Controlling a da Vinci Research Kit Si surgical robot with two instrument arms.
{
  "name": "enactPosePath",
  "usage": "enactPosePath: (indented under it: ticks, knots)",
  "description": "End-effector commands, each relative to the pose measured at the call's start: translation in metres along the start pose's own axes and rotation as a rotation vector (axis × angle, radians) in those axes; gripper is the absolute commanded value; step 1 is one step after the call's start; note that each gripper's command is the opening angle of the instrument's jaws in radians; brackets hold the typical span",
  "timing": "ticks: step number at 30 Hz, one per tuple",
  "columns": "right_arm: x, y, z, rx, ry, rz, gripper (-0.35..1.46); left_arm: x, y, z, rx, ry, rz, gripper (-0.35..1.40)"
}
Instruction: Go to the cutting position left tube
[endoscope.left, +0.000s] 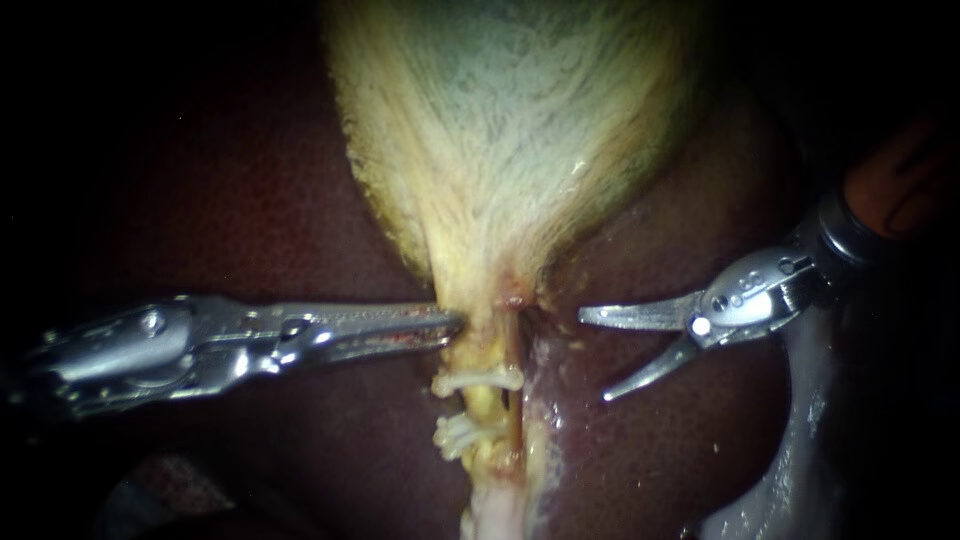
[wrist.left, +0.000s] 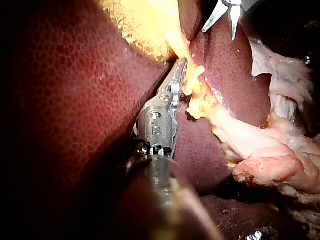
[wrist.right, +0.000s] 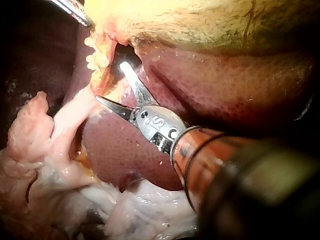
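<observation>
Endoscope, left instrument: jaws clenched on the neck of the gallbladder, just above the tubes.
Endoscope, left tube: yellowish, it runs down from the neck over the liver. 3 white clips cross it, one above and two close together below, with bare tube between them.
Endoscope, right instrument: curved jaws spread wide, gripping nothing, beside the tubes and apart from them.
Left wrist, left instrument: jaws closed on the yellow neck tissue, with the clips just beside its tip. The right instrument is ahead, spread.
Right wrist, right instrument: jaws apart over the liver, tips near the strand of tubes. Contact cannot be told.
</observation>
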Motion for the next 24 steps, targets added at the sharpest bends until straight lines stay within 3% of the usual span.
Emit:
enactPosePath:
  ticks: [1, 7, 14, 19, 24]
  knots:
    - [-0.0001, -0.0003, 0.0003, 0.010, 0.004, -0.001, 1.43, 0.0000, 0.0000, -0.0003, 0.001, 0.000, 0.000, -0.35]
    - [-0.0004, -0.0031, 0.0032, 0.073, 0.019, -0.026, 1.43, -0.0001, 0.0006, -0.0028, 0.004, 0.001, 0.000, -0.35]
    - [-0.0021, -0.0068, 0.0092, 0.157, 0.000, 0.065, 1.43, -0.0004, 0.0015, -0.0056, -0.014, 0.002, -0.003, -0.35]
    - [-0.0037, -0.0075, 0.0120, 0.197, -0.024, 0.116, 1.40, -0.0005, 0.0015, -0.0061, -0.016, 0.002, -0.004, -0.35]
    - [-0.0049, -0.0072, 0.0137, 0.205, -0.040, 0.150, 1.38, -0.0008, 0.0009, -0.0063, -0.019, 0.002, -0.005, -0.35]
